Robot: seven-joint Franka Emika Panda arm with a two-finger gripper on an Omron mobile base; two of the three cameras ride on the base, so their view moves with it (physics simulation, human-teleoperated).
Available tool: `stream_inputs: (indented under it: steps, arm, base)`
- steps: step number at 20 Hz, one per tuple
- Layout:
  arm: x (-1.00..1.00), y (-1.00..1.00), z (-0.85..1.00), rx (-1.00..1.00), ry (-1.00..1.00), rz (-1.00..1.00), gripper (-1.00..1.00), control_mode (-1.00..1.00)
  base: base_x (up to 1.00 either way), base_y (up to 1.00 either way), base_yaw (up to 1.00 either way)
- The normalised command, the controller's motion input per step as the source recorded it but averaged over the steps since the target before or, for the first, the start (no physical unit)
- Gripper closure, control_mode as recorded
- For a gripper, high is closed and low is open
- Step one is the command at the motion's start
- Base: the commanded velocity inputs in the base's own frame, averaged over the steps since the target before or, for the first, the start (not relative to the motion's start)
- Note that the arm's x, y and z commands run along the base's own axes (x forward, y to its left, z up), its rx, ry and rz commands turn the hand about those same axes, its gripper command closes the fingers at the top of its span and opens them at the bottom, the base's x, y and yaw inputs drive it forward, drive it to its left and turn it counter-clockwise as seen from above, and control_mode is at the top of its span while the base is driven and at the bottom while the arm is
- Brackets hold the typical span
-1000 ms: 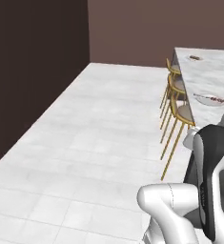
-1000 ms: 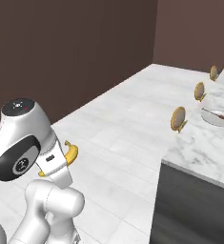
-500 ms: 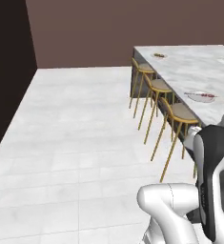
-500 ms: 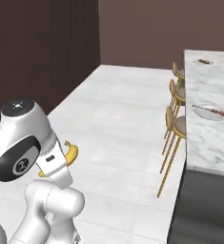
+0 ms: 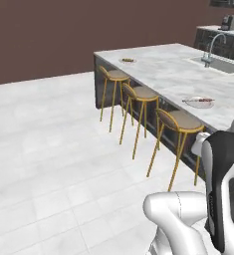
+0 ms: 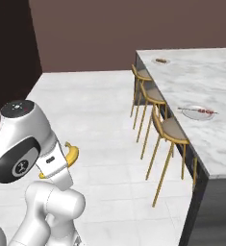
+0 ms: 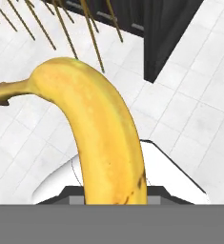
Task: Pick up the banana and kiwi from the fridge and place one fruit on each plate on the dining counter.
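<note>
One banana [image 7: 101, 138] rising from the bottom centre of the hand view, curving up and left, stem end pointing toward the left edge, dark flecks low on its right flank. Sitting clamped in the gripper, fingers pinched narrow on the fruit's lower end, fingertips themselves showing on either side of it. Also peeking out as a yellow tip [image 6: 72, 154] at centre left of the right base view, just beside the white arm [image 6: 30, 149] filling that frame's lower left. Hanging over pale tiled floor [image 5: 54, 164], well apart from the dining counter [image 5: 173, 74].

Lying beyond, in the upper right of the left base view: marble counter top, carrying two plates. Near plate [image 5: 198, 101] sitting close to the counter's front edge, bearing a red-orange strip; same plate [image 6: 197, 112] at centre right of the right base view. Far plate [image 5: 128, 61] resting near the counter's far corner, seen again [image 6: 160, 61] near the top of the right base view.

Standing along the counter's front: three stools [image 5: 138, 92] on thin gold legs. Sitting at the upper right edge of the left base view: sink with tap [image 5: 211, 47].
</note>
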Motion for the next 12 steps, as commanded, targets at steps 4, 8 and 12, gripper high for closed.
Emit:
stream_inputs:
  steps: [4, 8, 12]
  arm:
    - [0.0, 0.0, 0.0, 0.0, 0.0, 0.0, 1.0, 1.0]
    - [0.0, 0.0, 0.0, 0.0, 0.0, 0.0, 1.0, 1.0]
    - [0.0, 0.0, 0.0, 0.0, 0.0, 0.0, 1.0, 1.0]
  base:
    - [0.97, 0.61, -0.58]
    - [0.99, 0.59, -0.59]
    - [0.93, 0.59, -0.63]
